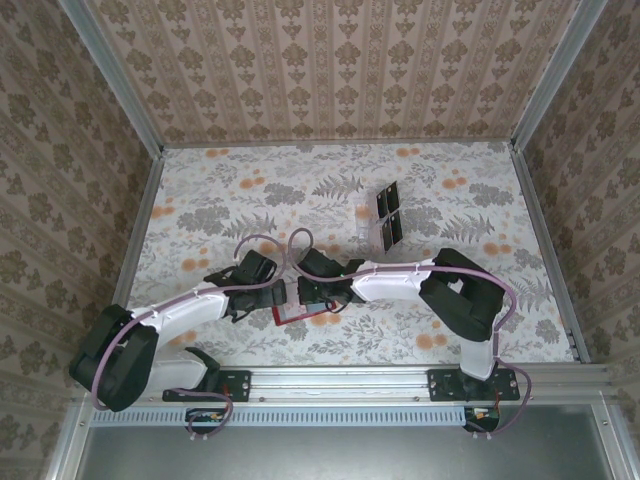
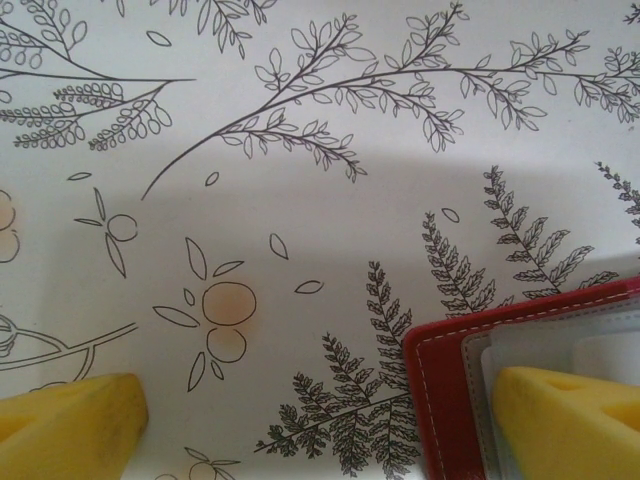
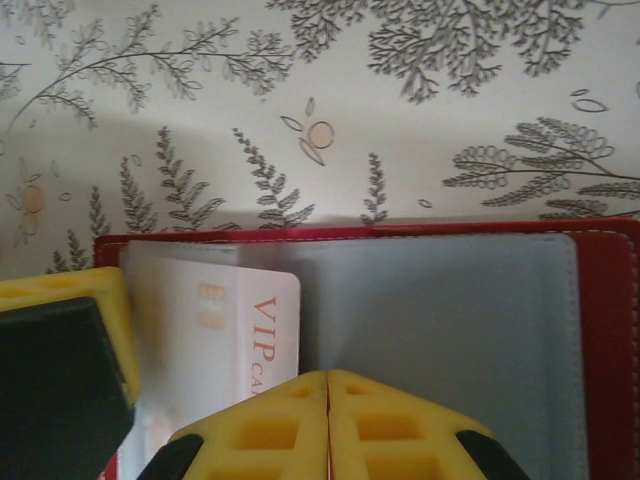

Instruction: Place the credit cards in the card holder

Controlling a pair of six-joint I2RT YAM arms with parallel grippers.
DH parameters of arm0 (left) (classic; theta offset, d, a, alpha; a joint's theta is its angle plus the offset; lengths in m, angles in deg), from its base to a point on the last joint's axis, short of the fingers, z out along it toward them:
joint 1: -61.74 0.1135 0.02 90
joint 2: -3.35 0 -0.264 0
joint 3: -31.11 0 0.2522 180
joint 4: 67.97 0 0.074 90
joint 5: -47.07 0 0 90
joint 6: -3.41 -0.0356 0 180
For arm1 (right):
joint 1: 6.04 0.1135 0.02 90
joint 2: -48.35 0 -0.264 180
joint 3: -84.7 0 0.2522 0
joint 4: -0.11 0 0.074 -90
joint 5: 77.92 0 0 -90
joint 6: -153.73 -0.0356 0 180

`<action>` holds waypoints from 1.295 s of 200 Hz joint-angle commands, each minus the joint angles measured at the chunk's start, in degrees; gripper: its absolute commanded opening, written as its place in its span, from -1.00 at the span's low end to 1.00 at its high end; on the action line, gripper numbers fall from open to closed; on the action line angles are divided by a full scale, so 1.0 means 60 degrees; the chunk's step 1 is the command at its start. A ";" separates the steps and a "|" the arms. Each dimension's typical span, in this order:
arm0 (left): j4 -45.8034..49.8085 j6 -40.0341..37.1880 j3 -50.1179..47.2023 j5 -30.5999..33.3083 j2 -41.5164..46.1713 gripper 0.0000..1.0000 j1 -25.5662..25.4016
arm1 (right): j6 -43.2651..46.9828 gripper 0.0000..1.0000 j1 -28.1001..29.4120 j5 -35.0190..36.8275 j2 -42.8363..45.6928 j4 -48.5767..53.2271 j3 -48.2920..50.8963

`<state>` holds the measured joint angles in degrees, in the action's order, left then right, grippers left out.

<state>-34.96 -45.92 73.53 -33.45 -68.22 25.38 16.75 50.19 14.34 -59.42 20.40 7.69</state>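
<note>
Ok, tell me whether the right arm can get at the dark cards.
Probably yes: the dark cards sit just beyond the red wallet, with bare table between them and the right gripper, which is shut over the wallet.

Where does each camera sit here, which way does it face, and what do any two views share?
Top external: above and behind, facing down on the table; both arms show.
Left wrist: low over the table, facing down; its yellow fingers show, spread.
Right wrist: low over the open card holder; its yellow fingers show, closed.
Shared: all three see the red card holder.
</note>
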 commanded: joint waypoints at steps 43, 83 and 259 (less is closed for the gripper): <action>0.0368 -0.0226 0.0158 0.0072 0.1008 1.00 0.0191 | -0.0282 -0.81 0.0121 -0.0165 -0.0377 -0.0114 -0.0308; 0.1010 -0.0283 -0.0007 0.0117 0.1572 1.00 0.0405 | -0.0345 -0.81 0.0121 -0.0063 -0.0190 -0.0228 -0.0109; 0.0688 0.0065 -0.0588 -0.0229 0.1264 1.00 0.0405 | -0.0651 -0.81 0.0269 -0.1074 -0.0921 -0.0747 -0.0693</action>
<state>-30.44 -46.27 70.69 -34.15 -60.36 27.67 13.86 51.02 10.26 -63.50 16.59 5.25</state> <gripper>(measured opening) 0.997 0.094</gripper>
